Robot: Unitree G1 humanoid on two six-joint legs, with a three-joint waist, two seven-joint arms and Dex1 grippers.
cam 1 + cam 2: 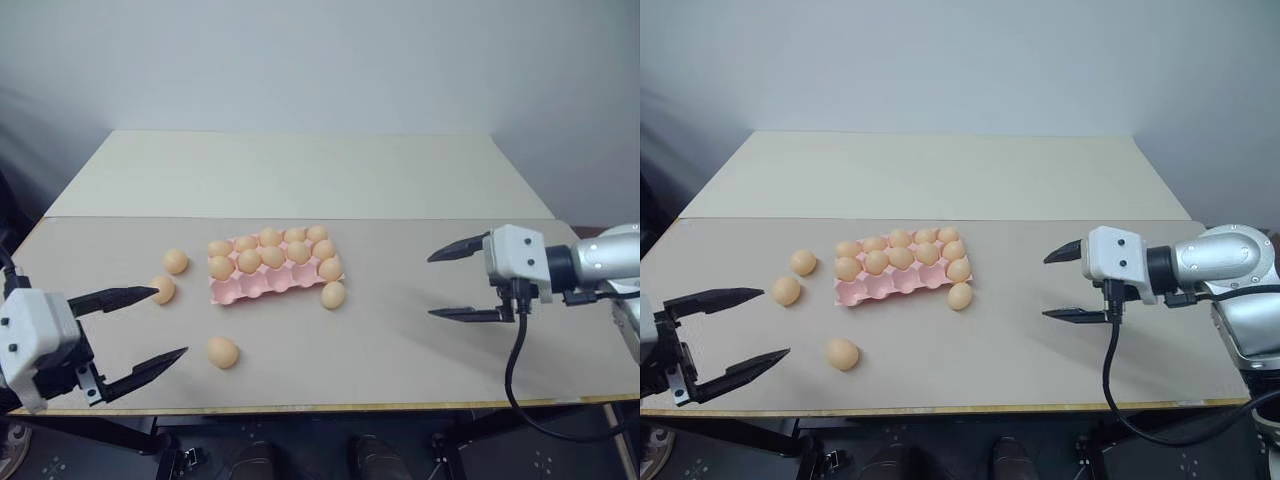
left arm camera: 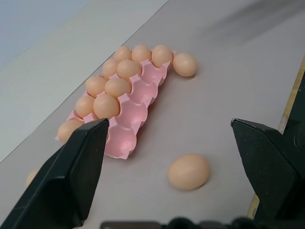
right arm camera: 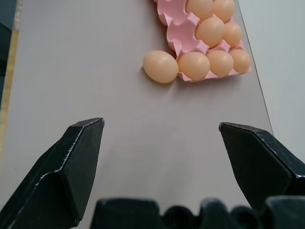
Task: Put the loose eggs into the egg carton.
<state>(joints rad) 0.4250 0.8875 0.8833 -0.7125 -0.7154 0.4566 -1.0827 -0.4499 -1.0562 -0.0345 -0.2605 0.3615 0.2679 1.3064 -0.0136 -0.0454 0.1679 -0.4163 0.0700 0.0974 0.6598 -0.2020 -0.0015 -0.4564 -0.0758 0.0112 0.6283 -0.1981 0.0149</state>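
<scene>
Right, egg carton (image 1: 275, 280) as landmark: flat pink moulded tray, lidless, scalloped edges, round cups, sitting mid-table, skewed a bit to the table's edge. Smooth matte oval eggs, pale orange-tan, fill its far and middle rows plus 1 cup at the right end of the near row; approx 4 near-row cups are bare pink.

4 loose eggs lie on the table (image 1: 400, 340), a plain beige matte board w/ a thin yellowish front edge; a paler cream table butts on behind.
- right-corner egg (image 1: 333, 295): touching or just beside the carton's near-right corner.
- far-left egg (image 1: 176, 262): near the carton's left end, apart from it.
- left egg (image 1: 162, 290): a bit further left of the carton and nearer the front edge.
- front egg (image 1: 222, 352): in front of the carton's left part, well apart, alone on bare board.

Left gripper (image 1: 155, 325): 2 black wedge-shaped fingers, jaws wide apart, nothing between them, left of the carton, low by the front edge; upper fingertip just beside the left egg in the head view, contact unclear.

Right gripper (image 1: 445, 285): same black tapered fingers on a white block, jaws wide apart, empty, well right of the carton, pointing toward it.

Open room: broad bare board btwn carton and right gripper; clear strip in front of the carton save the front egg.
</scene>
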